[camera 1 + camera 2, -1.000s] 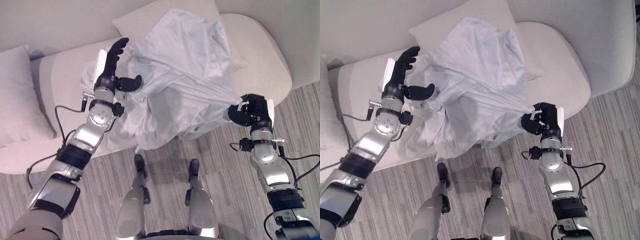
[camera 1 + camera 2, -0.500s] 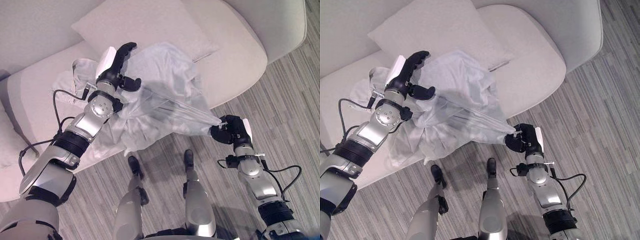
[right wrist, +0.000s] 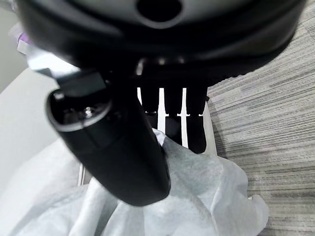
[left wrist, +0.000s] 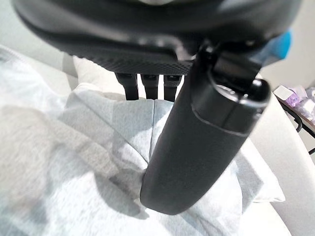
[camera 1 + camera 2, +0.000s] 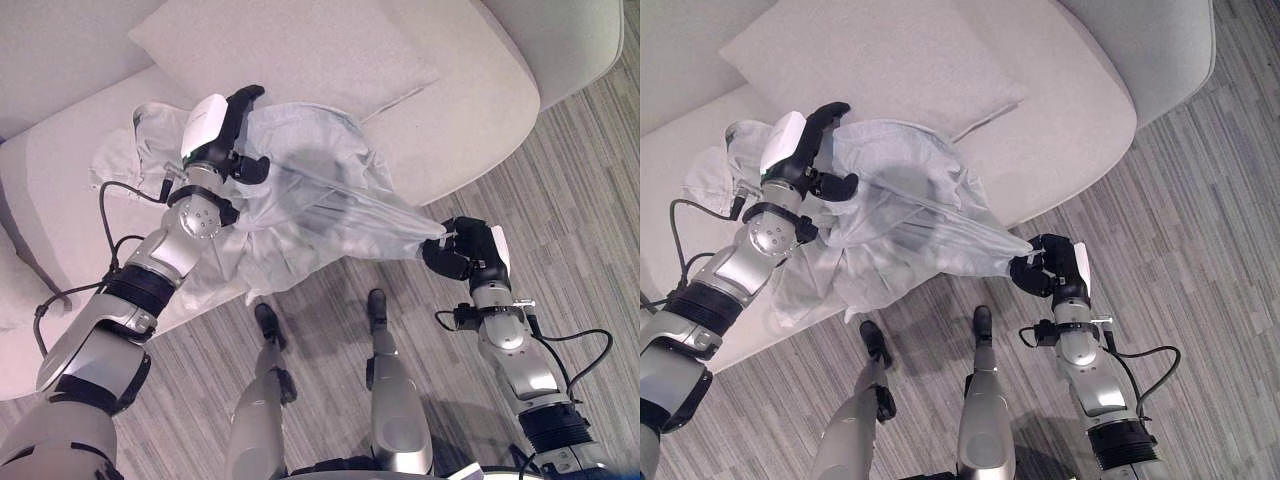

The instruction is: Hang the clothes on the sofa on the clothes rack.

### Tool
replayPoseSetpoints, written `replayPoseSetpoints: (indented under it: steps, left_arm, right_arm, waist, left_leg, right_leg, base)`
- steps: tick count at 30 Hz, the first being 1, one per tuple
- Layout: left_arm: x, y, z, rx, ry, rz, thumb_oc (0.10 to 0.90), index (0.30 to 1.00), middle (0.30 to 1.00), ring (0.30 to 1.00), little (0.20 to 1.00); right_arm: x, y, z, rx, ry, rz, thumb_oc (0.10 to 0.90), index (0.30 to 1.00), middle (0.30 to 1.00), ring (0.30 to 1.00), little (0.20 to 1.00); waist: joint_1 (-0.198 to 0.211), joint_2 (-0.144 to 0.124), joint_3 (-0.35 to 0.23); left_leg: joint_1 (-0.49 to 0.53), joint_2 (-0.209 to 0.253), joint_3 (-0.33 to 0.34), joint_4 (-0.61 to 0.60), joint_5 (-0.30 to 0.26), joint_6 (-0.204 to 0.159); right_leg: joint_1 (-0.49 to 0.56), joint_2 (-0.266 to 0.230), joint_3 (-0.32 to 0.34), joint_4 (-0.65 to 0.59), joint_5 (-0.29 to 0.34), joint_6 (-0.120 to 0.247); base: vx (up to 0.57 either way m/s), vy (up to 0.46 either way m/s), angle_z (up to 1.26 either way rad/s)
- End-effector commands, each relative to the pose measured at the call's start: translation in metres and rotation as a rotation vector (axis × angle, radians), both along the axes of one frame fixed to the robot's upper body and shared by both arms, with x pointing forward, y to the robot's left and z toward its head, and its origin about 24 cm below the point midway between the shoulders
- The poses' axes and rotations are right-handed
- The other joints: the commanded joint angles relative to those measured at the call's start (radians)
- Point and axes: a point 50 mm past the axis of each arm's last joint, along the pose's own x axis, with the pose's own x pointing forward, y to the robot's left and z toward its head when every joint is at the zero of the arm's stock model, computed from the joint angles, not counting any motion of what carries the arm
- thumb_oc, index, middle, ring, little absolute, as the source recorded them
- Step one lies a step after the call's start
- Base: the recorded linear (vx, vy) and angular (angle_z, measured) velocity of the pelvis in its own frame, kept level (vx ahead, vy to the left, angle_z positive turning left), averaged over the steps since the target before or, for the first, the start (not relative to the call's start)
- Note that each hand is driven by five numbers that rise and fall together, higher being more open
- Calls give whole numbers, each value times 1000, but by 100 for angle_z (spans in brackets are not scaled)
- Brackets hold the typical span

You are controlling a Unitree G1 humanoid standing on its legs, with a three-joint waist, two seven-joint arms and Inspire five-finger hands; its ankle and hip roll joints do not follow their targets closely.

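A pale grey-white garment [image 5: 310, 195] lies crumpled on the sofa seat [image 5: 470, 110], with one end stretched out past the seat's front edge over the floor. My right hand [image 5: 462, 250] is shut on that stretched corner, and its wrist view shows cloth [image 3: 197, 206] bunched under the curled fingers [image 3: 172, 113] and thumb. My left hand [image 5: 218, 135] rests at the garment's upper left part on the seat, fingers straight. Its thumb [image 4: 197, 147] lies on the cloth [image 4: 74, 162], which is not gripped.
A large light cushion [image 5: 290, 45] leans on the sofa back behind the garment. Grey striped floor [image 5: 580, 170] runs in front of the sofa and to the right. A second cushion's corner [image 5: 15, 290] sits at the far left.
The camera has shifted. My right hand has drawn the garment's corner down and away from the sofa, so the cloth is stretched lower. My left hand has come down to the cloth.
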Motion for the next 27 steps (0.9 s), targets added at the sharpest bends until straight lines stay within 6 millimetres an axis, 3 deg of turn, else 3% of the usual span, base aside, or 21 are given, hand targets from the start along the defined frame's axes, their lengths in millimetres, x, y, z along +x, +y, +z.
replayPoseSetpoints:
  steps: [1, 2, 8, 12, 17, 21, 24, 25, 27]
  left_arm:
    - [4, 20, 18, 18, -64, 68, 731, 796, 796, 796, 796]
    - [4, 16, 14, 32, -47, 58, 400, 300, 300, 300, 300]
    - [4, 14, 17, 48, -87, 76, 400, 300, 300, 300, 300]
    - [-11, 25, 13, -89, -147, 94, 400, 300, 300, 300, 300]
    - [-31, 38, 9, -193, -206, 100, 400, 300, 300, 300, 300]
    - [-54, 52, 14, -259, -284, 110, 400, 300, 300, 300, 300]
    - [-76, 66, 20, -287, -355, 128, 400, 300, 300, 300, 300]
    - [-81, 71, 23, -288, -376, 140, 400, 300, 300, 300, 300]
    - [-99, 86, 38, -251, -454, 164, 400, 300, 300, 300, 300]
  right_arm:
    - [-6, -19, 44, 22, -243, -61, 400, 300, 300, 300, 300]
    - [-6, -20, 46, 27, -253, -67, 400, 300, 300, 300, 300]
    - [-8, -23, 47, 32, -265, -89, 400, 300, 300, 300, 300]
    - [-10, -30, 42, 21, -238, -123, 400, 300, 300, 300, 300]
    - [-10, -38, 50, -31, -249, -137, 400, 300, 300, 300, 300]
    - [-9, -44, 68, -64, -294, -127, 400, 300, 300, 300, 300]
    - [-8, -46, 96, -114, -384, -109, 400, 300, 300, 300, 300]
    - [-8, -46, 107, -127, -418, -97, 400, 300, 300, 300, 300]
    - [-8, -42, 147, -182, -556, -64, 400, 300, 300, 300, 300]
  waist:
    - [20, -49, -41]
    - [20, -49, -42]
    - [26, -43, -49]
    - [45, -23, -92]
    - [71, -4, -141]
    - [102, 11, -199]
    - [138, 18, -261]
    - [146, 18, -275]
    - [185, 15, -329]
  left_leg:
    - [101, 5, -45, 2, -185, -28]
    - [99, 5, -45, 2, -185, -28]
    - [114, 7, -48, 2, -191, -32]
    - [157, 3, -60, 2, -199, -35]
    - [204, -3, -73, 2, -209, -39]
    - [245, -16, -90, 2, -216, -39]
    - [285, -34, -113, 2, -235, -35]
    - [297, -42, -120, 2, -235, -30]
    - [334, -75, -135, 2, -257, -12]
  right_leg:
    - [-73, 2, 28, 3, 65, 18]
    - [-75, 1, 29, 3, 65, 17]
    - [-54, 5, 22, 3, 53, 19]
    - [9, 2, 1, 3, 33, 15]
    - [76, -5, -25, 3, 17, 11]
    - [146, -18, -57, 3, -1, 7]
    - [214, -35, -95, 3, -13, 8]
    - [231, -43, -103, 3, -10, 8]
    - [278, -78, -130, 3, 12, 22]
  base:
    - [0, 0, 0]
    - [0, 0, 0]
    - [0, 0, 0]
    - [33, -29, 2]
    - [28, -5, 12]
    - [58, 21, 24]
    - [57, 67, 43]
    - [93, 135, 39]
    - [43, 189, 43]
